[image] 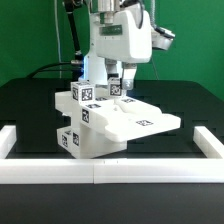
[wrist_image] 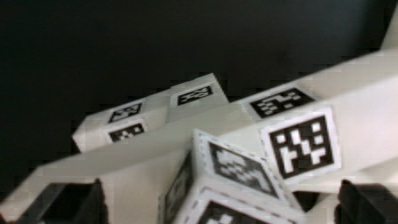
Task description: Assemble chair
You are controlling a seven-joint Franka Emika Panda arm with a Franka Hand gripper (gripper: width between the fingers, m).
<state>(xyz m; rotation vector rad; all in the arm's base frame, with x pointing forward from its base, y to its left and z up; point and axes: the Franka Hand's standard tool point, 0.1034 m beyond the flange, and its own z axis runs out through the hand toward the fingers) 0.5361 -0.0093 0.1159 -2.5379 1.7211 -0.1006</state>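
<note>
While the arm hangs low over the chair (image: 105,118), its fingers (wrist_image: 39,205) stand spread wide, one on each side of a small tagged block, gripping nothing. The half-built chair sits mid-desk (image: 30,100), just behind the white border rail (image: 100,172), with a flat slab (image: 140,120) jutting toward the exterior view's right. My worry is a lift that drags a finger against the block: if it is only loosely seated, it could tilt or pop out, or nudge the stack askew.
</note>
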